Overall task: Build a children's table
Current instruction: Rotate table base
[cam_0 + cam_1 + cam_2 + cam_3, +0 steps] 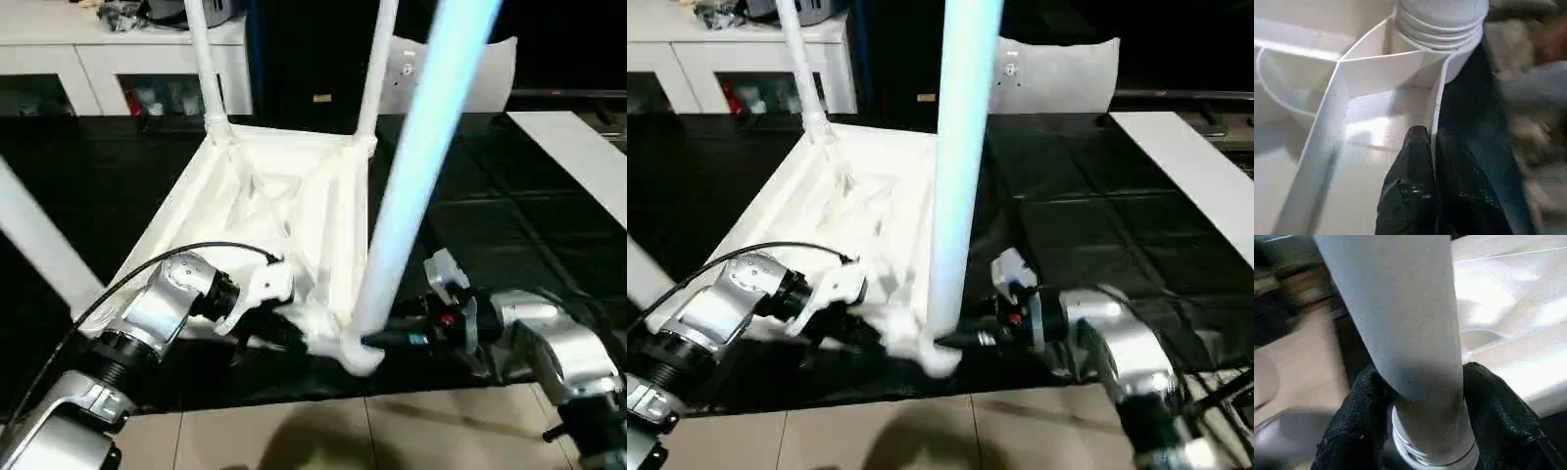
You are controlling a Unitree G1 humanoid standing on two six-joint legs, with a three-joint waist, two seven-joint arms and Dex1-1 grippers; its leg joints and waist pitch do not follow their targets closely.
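Our left pincer (1432, 196) pinches the rim of the upturned table top (265, 186) on the black mat; our right pincer (1422, 423) clamps the near-corner leg (411, 166).

White tabletop (265, 196) lies upside down, ribbed underside up, on black mat on a work table. Two legs (203, 59) upright in far corner sockets, a third leg (416, 166) standing in the near corner socket (355, 354).

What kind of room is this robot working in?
Probably an indoor lab or demo room made up like a home: a white cabinet with cluttered shelves, a black mat and beige floor tiles.
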